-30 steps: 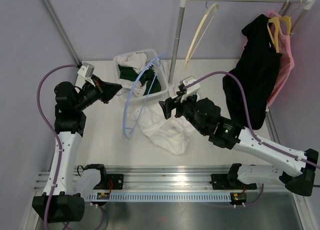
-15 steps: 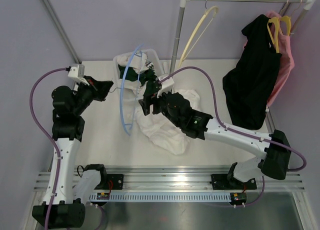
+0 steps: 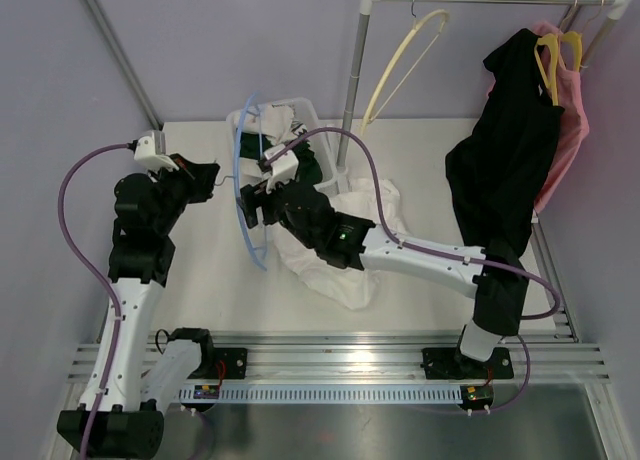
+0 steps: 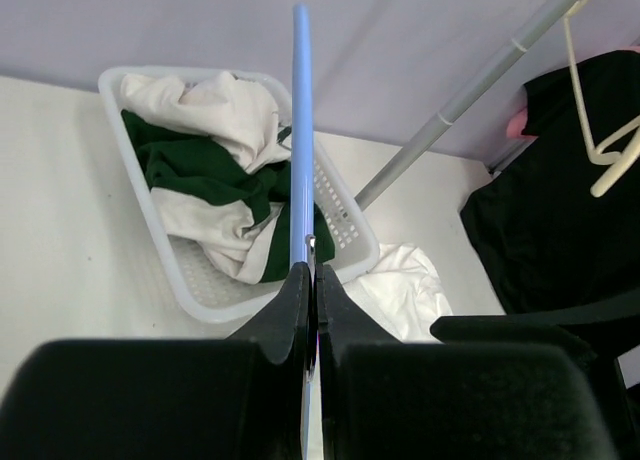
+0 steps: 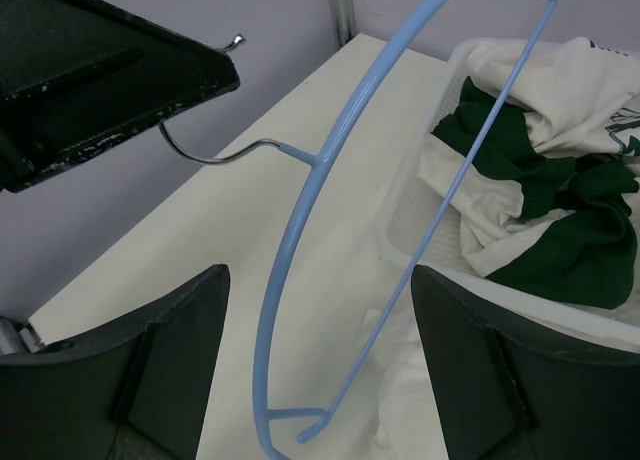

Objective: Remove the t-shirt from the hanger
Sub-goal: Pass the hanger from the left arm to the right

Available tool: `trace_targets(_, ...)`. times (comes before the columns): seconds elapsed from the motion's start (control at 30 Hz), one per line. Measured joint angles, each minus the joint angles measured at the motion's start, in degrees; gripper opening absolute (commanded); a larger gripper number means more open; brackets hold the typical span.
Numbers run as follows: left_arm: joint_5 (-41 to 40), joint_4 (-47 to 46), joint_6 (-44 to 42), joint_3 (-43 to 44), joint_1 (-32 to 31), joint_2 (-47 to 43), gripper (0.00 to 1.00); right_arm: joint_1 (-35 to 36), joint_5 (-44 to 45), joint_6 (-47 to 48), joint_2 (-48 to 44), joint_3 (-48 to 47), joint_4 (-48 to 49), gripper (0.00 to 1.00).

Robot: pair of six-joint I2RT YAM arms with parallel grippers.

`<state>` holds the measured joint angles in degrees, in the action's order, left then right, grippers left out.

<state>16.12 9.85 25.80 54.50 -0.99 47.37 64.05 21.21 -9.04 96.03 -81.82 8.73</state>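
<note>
Hanger (image 4: 301,130) is bare, its hook clenched in our left jaws, while our right jaws stay released beside its blue arc. We see the t-shirt (image 3: 340,275) crumpled on the surface (image 3: 200,270) just beside the basket (image 4: 150,210), with open room to its left.

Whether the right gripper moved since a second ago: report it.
Yes. The right gripper swung left, from the rack pole to the near-left corner of the basket.
</note>
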Motion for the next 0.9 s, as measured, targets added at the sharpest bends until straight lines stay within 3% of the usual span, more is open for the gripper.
trace_targets(0.33,-11.91,6.19,1.33,0.79,-3.67,1.99,0.0,4.48,10.36,7.85,11.61,-10.49,-0.92,0.78)
trace_targets(0.67,-16.59,8.22,1.97,2.45,-4.26,2.73,0.0,5.35,15.5,13.25,18.03,-14.45,0.92,0.73)
trace_targets(0.9,-17.97,9.09,2.34,2.82,-4.33,3.5,0.0,6.43,18.29,17.31,22.08,-14.53,6.25,0.64)
